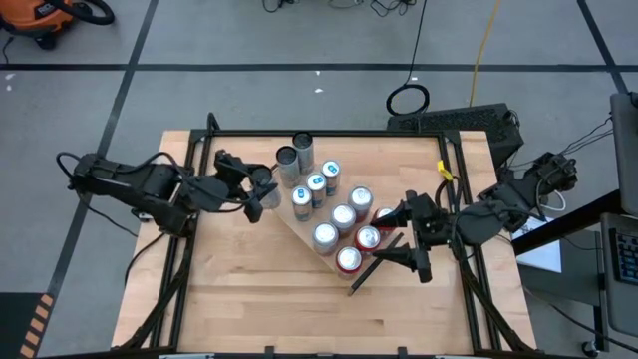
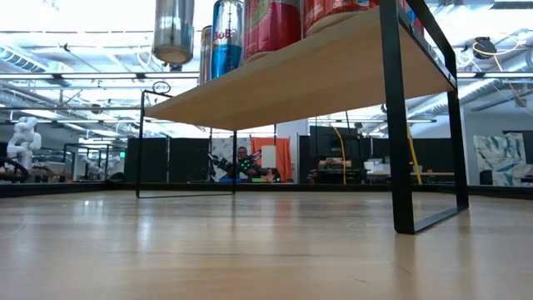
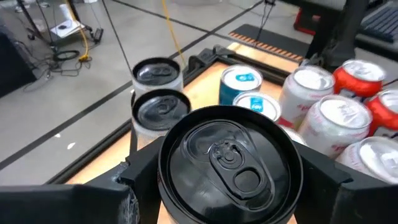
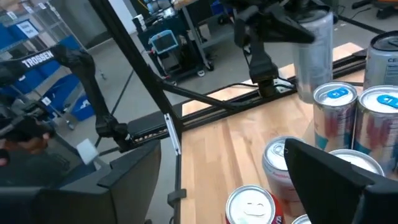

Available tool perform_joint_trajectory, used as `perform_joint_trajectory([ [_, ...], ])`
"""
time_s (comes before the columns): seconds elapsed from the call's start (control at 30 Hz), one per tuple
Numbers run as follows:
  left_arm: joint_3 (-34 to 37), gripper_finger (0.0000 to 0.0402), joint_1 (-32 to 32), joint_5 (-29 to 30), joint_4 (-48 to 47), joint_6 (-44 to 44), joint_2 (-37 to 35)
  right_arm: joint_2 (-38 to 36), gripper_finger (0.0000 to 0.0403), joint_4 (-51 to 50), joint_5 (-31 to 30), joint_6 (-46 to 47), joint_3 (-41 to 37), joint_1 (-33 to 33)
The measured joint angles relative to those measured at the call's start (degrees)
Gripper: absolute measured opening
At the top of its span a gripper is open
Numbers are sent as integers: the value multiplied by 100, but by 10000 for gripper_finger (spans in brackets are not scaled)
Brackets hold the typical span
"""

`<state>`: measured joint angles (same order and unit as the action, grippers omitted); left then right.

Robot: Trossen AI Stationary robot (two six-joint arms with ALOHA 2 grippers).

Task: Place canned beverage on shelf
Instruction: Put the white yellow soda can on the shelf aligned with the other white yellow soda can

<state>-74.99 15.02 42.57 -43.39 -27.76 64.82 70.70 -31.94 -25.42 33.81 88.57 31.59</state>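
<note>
We have the left gripper [image 3: 224, 186] clenched on a black-topped can [image 3: 227, 158], which fills the near part of the left wrist view and sits squarely between the jaws. In the high view that can [image 1: 253, 203] hangs at the shelf's [image 1: 299, 229] left end, just off the board, toward the tabletop's [image 1: 249, 299] left edge. To do this step well, we judge we should keep the can upright, bring it over a bare patch of board clear of its neighbours, lower it until the base sits flat, and only then release; a tilted landing could topple the row beside it.

Just beyond our can stand two more dark-topped cans [image 3: 158, 93], then the blue-topped [image 3: 241, 81] and red ones [image 3: 360, 78] farther along the board.

The right gripper [image 4: 224, 186] waits at the shelf's opposite end, near the tabletop's right edge, jaws spread and grasping nothing.

The wrist view gives us the grip's centring, which the high view hides under the arm. The high view alone gives the layout: the shelf lies skewed across the tabletop's middle with cans filling most of it. The low view shows that the board stands raised on black rails [image 2: 396, 125], with clear air beneath.
</note>
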Motion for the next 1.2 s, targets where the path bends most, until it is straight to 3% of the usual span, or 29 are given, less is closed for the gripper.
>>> perform_joint_trajectory([
  [0.5, 865, 256, -419, -189, 891, 119, -23, 2, 315, -19, -34, 7, -1, 120],
  [1.2, 1308, 256, -657, -108, 1306, -41, -15, 2, 315, -59, -32, 1, 1, 120],
])
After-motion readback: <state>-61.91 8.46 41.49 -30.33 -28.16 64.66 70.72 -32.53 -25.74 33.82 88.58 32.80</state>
